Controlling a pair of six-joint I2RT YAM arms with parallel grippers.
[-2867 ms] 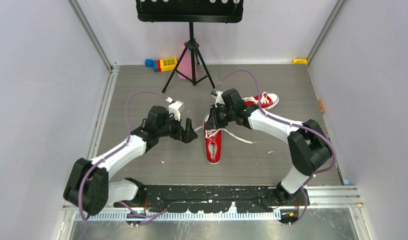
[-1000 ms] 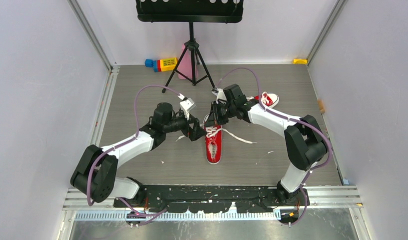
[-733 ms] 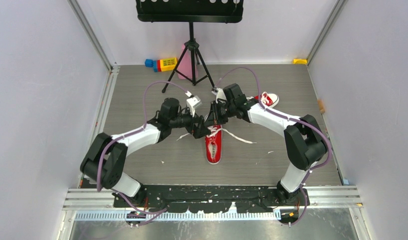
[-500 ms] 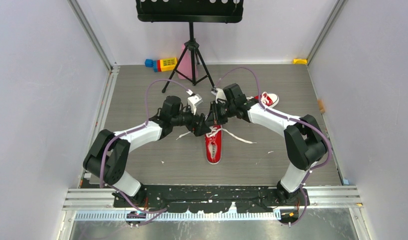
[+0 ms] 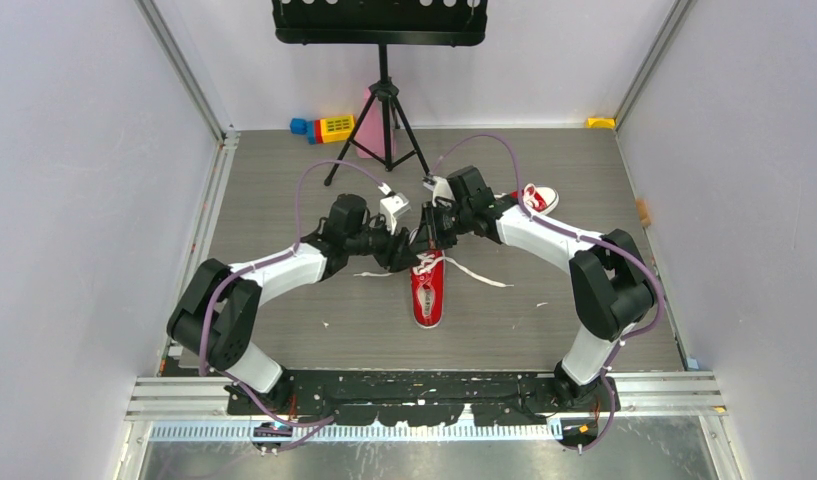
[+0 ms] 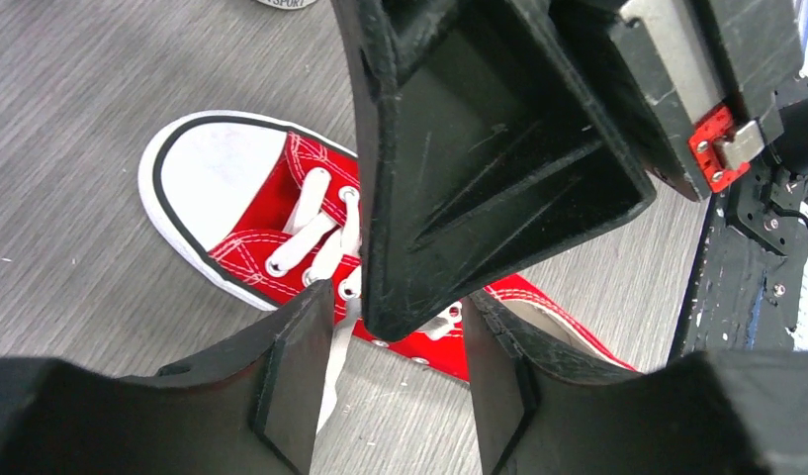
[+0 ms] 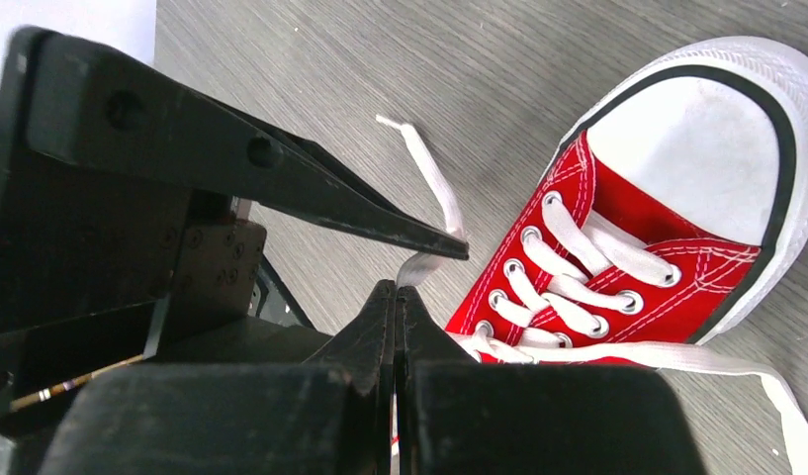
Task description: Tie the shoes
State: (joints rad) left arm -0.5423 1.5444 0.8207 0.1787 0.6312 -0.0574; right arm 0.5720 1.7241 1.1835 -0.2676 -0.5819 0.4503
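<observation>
One red shoe (image 5: 427,292) lies mid-table, white toe cap away from me; the other shoe (image 5: 537,198) sits far right behind the right arm. My right gripper (image 5: 427,240) hangs over the near shoe's (image 7: 617,228) tongue end, shut on a white lace (image 7: 429,178) that leaves its tips and curls upward. My left gripper (image 5: 402,253) meets it from the left. In the left wrist view its jaws (image 6: 395,327) stand apart around the right gripper's tip, and the lace (image 6: 332,361) runs along the inner face of the left finger (image 6: 291,376). The other lace end (image 5: 479,273) trails on the floor to the right.
A music stand's tripod (image 5: 384,110) stands at the back centre, with coloured toy blocks (image 5: 324,127) and a pink item (image 5: 369,140) beside it. A small yellow piece (image 5: 601,122) sits in the far right corner. White walls close in both sides.
My left arm swung right and forward until its gripper reached the shoe's tongue and the right gripper. Its jaws have narrowed. The right arm has kept still, pinching the lace.
</observation>
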